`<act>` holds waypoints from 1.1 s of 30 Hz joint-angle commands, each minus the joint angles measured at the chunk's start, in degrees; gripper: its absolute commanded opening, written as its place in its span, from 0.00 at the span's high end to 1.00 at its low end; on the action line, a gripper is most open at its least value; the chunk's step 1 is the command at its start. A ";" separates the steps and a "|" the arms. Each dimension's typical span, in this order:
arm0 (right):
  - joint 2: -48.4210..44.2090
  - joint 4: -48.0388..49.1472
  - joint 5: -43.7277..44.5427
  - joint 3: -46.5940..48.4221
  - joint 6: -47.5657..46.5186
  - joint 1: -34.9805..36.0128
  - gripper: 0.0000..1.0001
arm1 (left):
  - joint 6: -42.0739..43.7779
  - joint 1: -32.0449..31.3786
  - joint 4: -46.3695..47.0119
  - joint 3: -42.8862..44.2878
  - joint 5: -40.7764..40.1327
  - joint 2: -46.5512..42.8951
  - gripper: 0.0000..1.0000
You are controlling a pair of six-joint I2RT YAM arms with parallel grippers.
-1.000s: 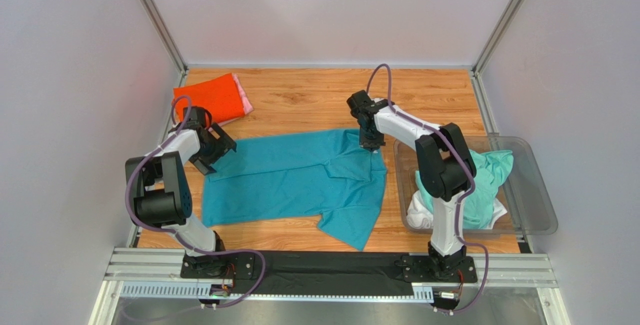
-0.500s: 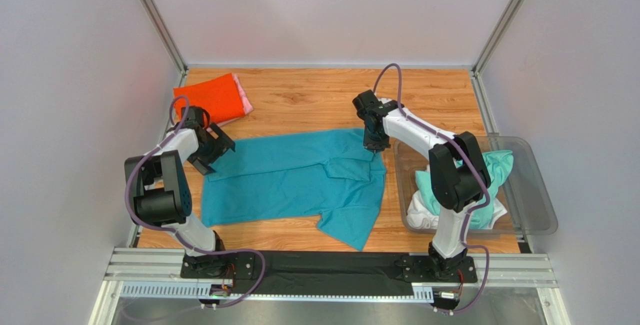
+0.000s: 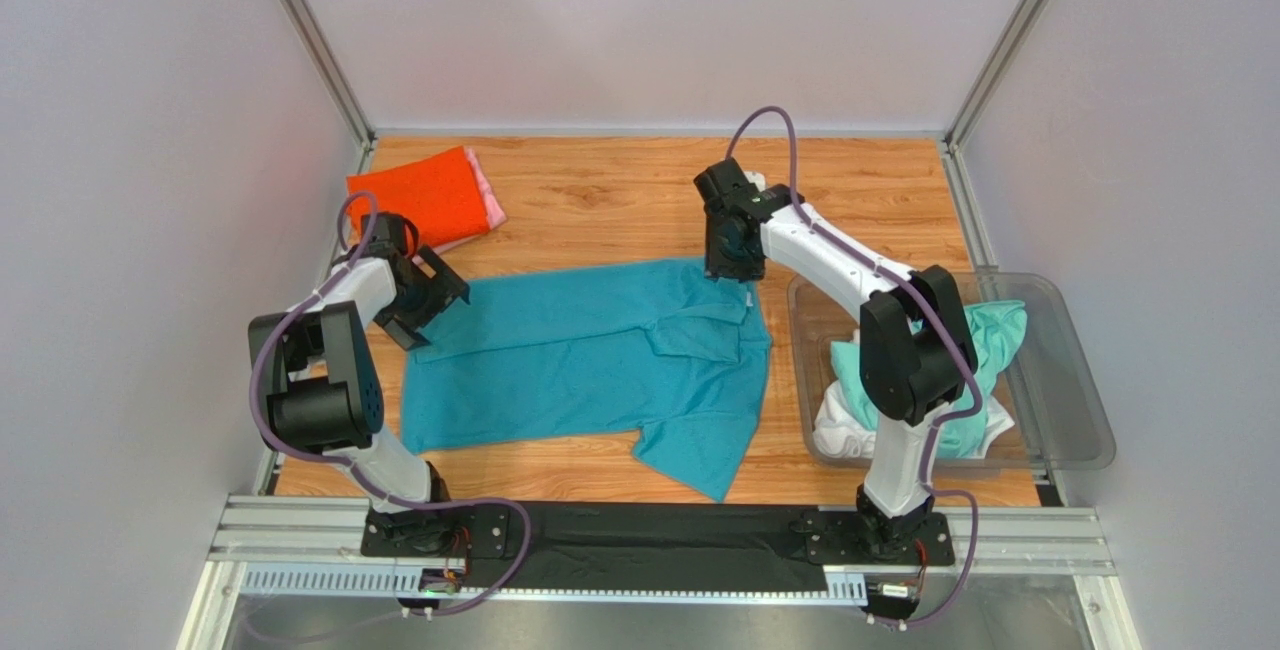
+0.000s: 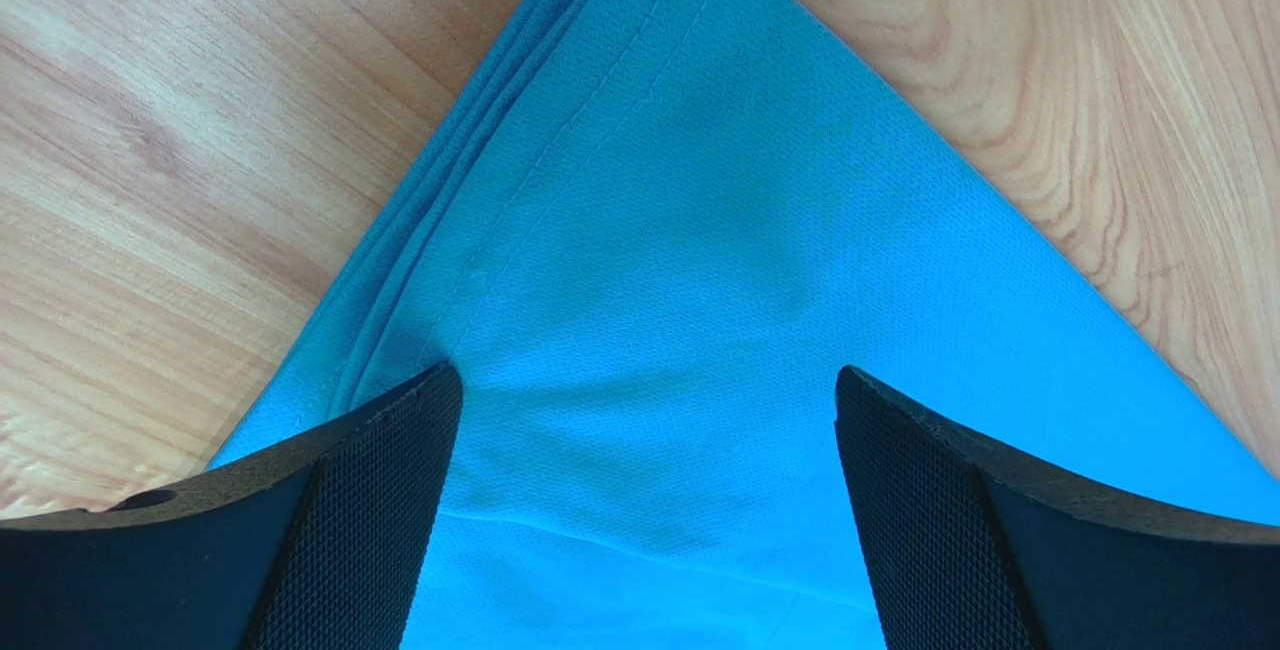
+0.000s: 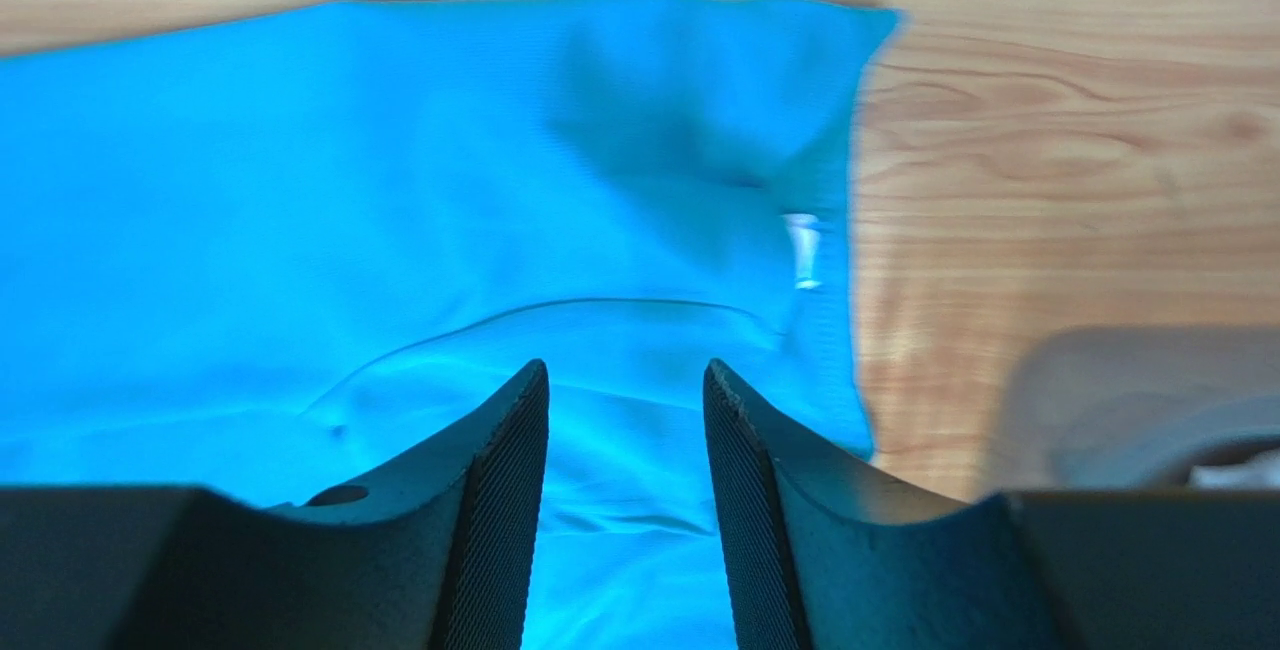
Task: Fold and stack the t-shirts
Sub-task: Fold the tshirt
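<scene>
The teal collared t-shirt lies on the wooden table with its far side folded over. My left gripper is open, with its jaws wide apart over the shirt's far left corner. In the left wrist view the gripper holds nothing. My right gripper hovers at the shirt's far right corner by the collar. In the right wrist view the gripper has its jaws a little apart and empty above the teal cloth. A folded orange-red shirt lies on a pink one at the far left.
A clear plastic bin stands at the right and holds a mint-green shirt and a white one. Its blurred corner shows in the right wrist view. Frame posts and walls close in the table.
My right gripper has moved up and away from the shirt's right shoulder towards the far side. The left arm and the shirt have not moved.
</scene>
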 commanded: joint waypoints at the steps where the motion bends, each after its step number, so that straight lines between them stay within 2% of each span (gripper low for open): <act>1: -1.11 3.82 -8.10 2.25 -2.50 0.91 0.55 | 1.01 0.64 0.61 -0.56 0.26 -2.02 0.00; 5: 3.79 6.20 -11.89 3.39 -2.76 1.00 0.56 | 1.27 0.64 0.87 -0.56 0.96 -1.67 0.00; 7: 5.74 6.20 -10.85 5.05 -2.85 0.92 0.60 | 1.18 0.64 1.13 -0.56 0.96 -1.41 0.00; 13: 11.10 5.59 -7.33 7.35 -2.24 -1.63 0.60 | 1.71 0.56 1.22 -0.21 1.31 -0.53 0.00; 18: 14.18 5.94 -7.68 7.00 -3.64 -4.88 0.60 | 1.98 0.64 2.19 0.41 3.60 0.35 0.00; 28: 14.89 9.36 -9.08 6.21 -4.26 -7.87 0.59 | 2.76 -0.32 -0.09 8.93 2.73 8.17 0.00; 33: 11.03 9.37 -11.90 8.05 -5.84 -7.79 0.59 | 5.04 -1.20 -5.53 15.78 1.24 6.43 0.00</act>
